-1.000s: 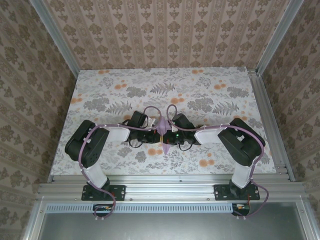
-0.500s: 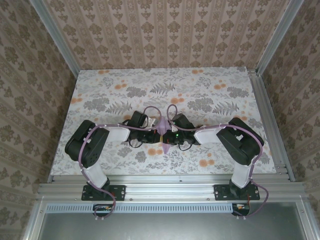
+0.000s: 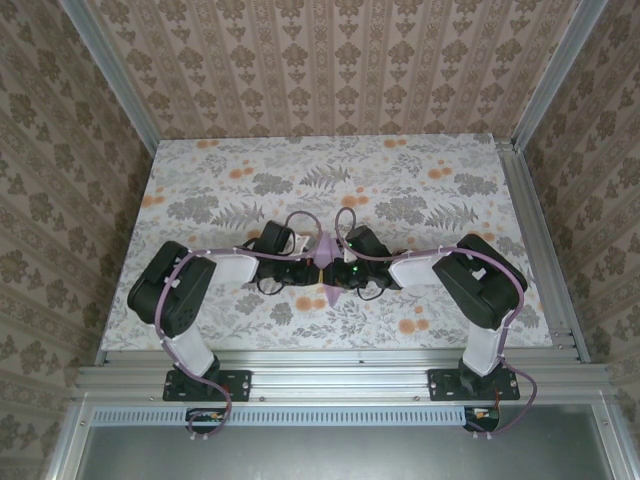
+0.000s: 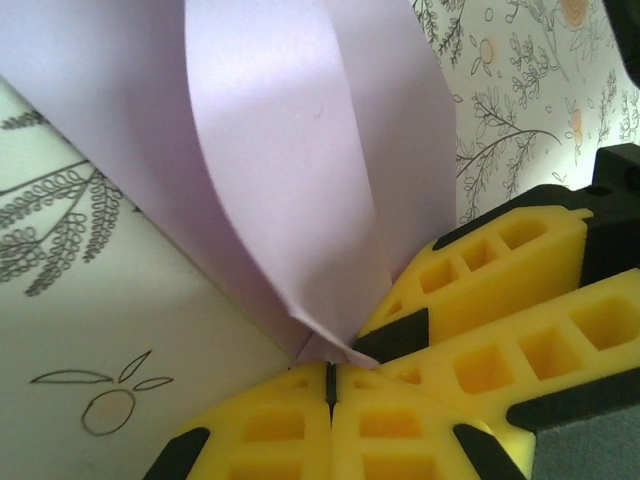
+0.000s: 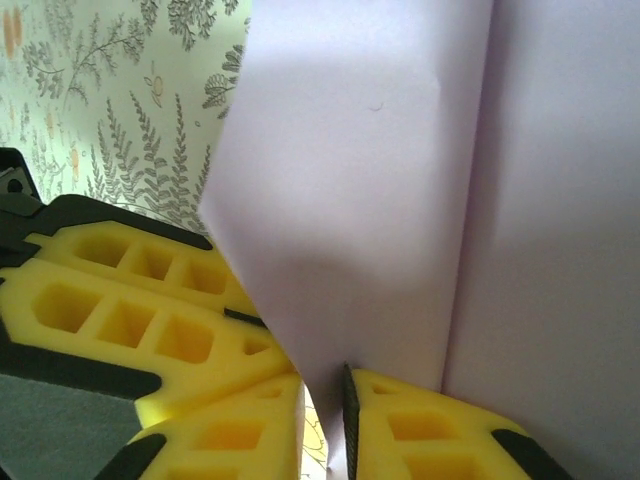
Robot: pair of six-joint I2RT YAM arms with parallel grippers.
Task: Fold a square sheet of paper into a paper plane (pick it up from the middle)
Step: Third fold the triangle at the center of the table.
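– Paper from overhead, where does it sit?
– The paper plane (image 3: 326,250) is between the two grippers, over the middle of the floral tablecloth (image 3: 420,190), with its pointed end toward the arm bases. The left gripper (image 3: 311,270) and right gripper (image 3: 343,271) meet on it from either side. From up there I cannot tell how their jaws stand.
– And the left wrist camera?
– The left gripper (image 4: 330,385) has its yellow fingers (image 4: 270,430) pressed tight together with no gap. They pinch the bottom corner of the lavender paper plane (image 4: 290,150), whose folded layers rise and fan out above. The right gripper's fingers (image 4: 500,290) lie just beside that pinched corner.
– Right wrist?
– The right gripper (image 5: 323,420) has its fingers (image 5: 430,435) parted a little. A narrow slot shows between them, and the paper's lower edge hangs in it. I cannot tell whether the pads touch it. The left gripper's fingers (image 5: 130,300) sit close by on the left
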